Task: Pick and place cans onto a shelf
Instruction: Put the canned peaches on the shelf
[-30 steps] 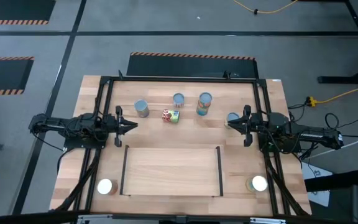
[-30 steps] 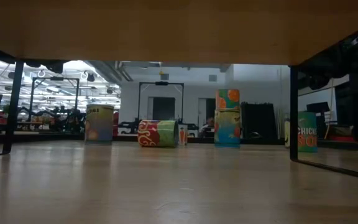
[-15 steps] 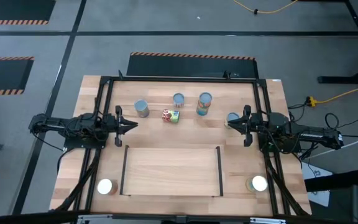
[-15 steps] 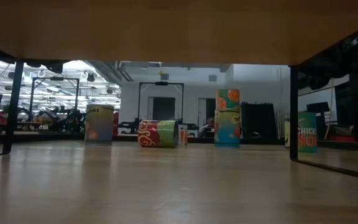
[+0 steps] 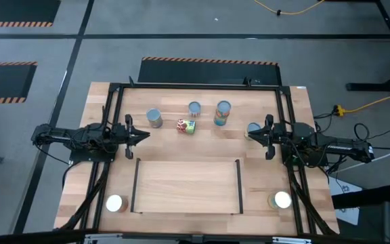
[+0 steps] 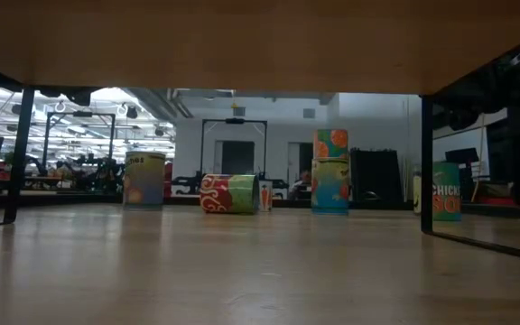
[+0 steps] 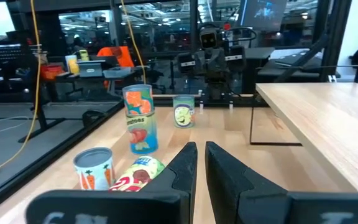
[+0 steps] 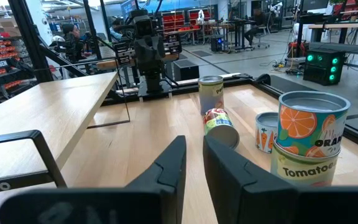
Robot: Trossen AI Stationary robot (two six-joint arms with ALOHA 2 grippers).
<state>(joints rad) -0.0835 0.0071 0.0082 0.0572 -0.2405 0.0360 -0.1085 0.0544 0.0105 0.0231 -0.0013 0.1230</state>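
Observation:
Several cans stand on the table's far half: a grey-blue one, a small one to its right, and a stack of two. A red, green and yellow can lies on its side. Another can stands just beside my right gripper. Two white-topped cans stand at the near corners. The shelf lies at the near middle. My left gripper waits at the left. The left gripper is shut, the right slightly open; both are level and hold nothing.
A larger black frame runs around the table's edge. Its rails pass under both arms. In each wrist view the other arm stands across the table, beyond the cans. Bare wood lies between the row of cans and the shelf.

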